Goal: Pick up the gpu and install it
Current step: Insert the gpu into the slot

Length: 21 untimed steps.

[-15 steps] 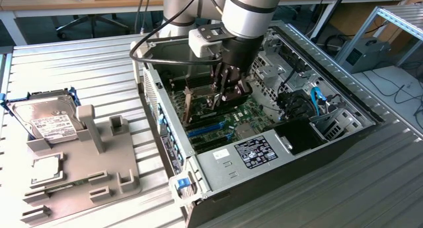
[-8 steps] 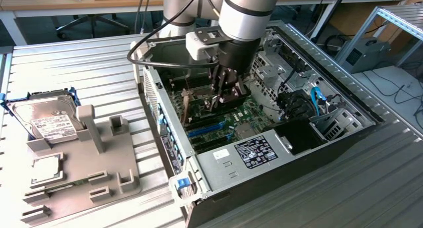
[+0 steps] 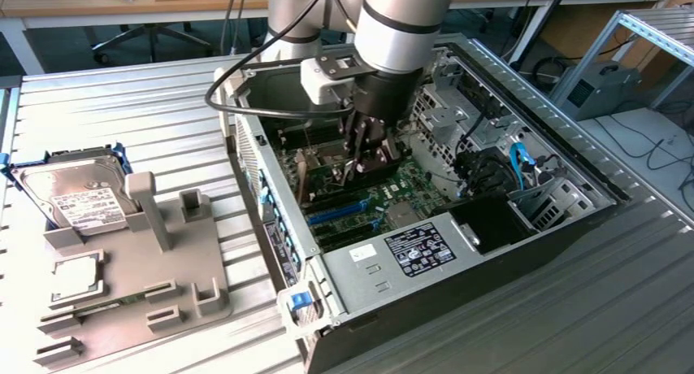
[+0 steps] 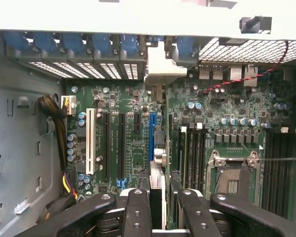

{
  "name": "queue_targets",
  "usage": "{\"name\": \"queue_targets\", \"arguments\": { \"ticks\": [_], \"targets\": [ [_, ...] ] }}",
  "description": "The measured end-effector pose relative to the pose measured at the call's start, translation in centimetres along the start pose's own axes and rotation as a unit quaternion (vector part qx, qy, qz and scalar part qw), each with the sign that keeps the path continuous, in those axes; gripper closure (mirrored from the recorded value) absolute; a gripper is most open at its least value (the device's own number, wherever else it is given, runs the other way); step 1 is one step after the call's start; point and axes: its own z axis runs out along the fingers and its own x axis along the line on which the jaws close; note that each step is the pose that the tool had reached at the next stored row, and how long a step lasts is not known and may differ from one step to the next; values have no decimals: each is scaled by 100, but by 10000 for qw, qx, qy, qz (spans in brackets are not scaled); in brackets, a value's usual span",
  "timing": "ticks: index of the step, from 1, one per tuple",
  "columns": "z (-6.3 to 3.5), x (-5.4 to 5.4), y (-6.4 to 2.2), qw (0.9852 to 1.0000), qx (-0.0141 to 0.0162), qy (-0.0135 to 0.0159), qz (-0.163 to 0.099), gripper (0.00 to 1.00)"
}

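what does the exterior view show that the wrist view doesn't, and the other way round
Exterior view: the hard drive and grey holder tray on the table beside the case, the power supply, and the arm above the case. Wrist view: the white slot, blue slot and CPU socket up close, with the gpu seen edge-on. Shared: the hand shut on the gpu inside the case, over the motherboard.

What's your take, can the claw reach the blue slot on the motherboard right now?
Probably yes. The claw, shut on the gpu, hangs inside the open case above the motherboard, with the blue slot right beside the card's edge and no cable lying across it.
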Motion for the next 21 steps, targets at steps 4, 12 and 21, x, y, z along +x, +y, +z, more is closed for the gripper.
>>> {"name": "queue_targets", "arguments": {
  "ticks": [4,12,21],
  "targets": [
    [29,0,26,10000,0,0,0,73],
    [74,1,44,10000,-1,1,1,73],
    [104,1,52,10000,0,0,0,73]
  ]
}}
